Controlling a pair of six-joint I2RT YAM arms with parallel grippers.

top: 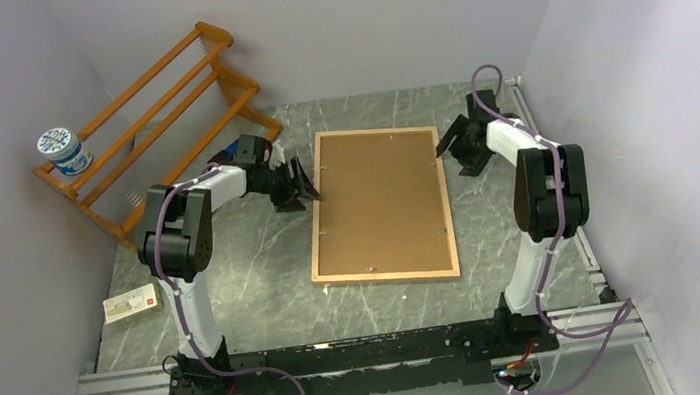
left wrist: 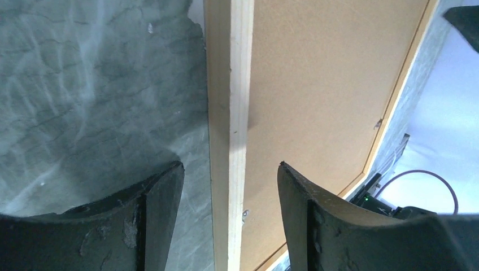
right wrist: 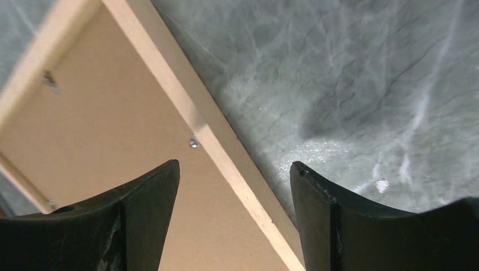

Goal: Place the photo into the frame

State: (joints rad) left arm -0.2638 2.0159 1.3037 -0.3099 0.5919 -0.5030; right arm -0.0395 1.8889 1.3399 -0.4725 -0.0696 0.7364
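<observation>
The frame (top: pixel 387 276) lies back-up midway between the table's (top: pixel 238 302) side edges, brown backing board (top: pixel 381 199) seated, photo unseen, likely already beneath, so little remains to do; the left gripper (left wrist: pixel 230 169) and right gripper (right wrist: pixel 234 166) straddle its side rails, jaws open, gripping nothing.

Top view: bright, even, cool light from above; the grey marbled bench (top: pixel 267 288) carries a faint sheen (its veins stay readable).
Shadows: soft dark pools on the bench under both arms; in the left wrist view a dim band lies beside the thin light-wood rectangular frame (left wrist: pixel 229 101).
Glare: a pale patch on the bench in the right wrist view; the wall at the left wrist view's right edge is washed out.
Focus: the left pincer (left wrist: pixel 230 167) and right pincer (right wrist: pixel 234 164) loom black and soft at the bottom; the frame's upper-left stretch in the right wrist view is blurred.
</observation>
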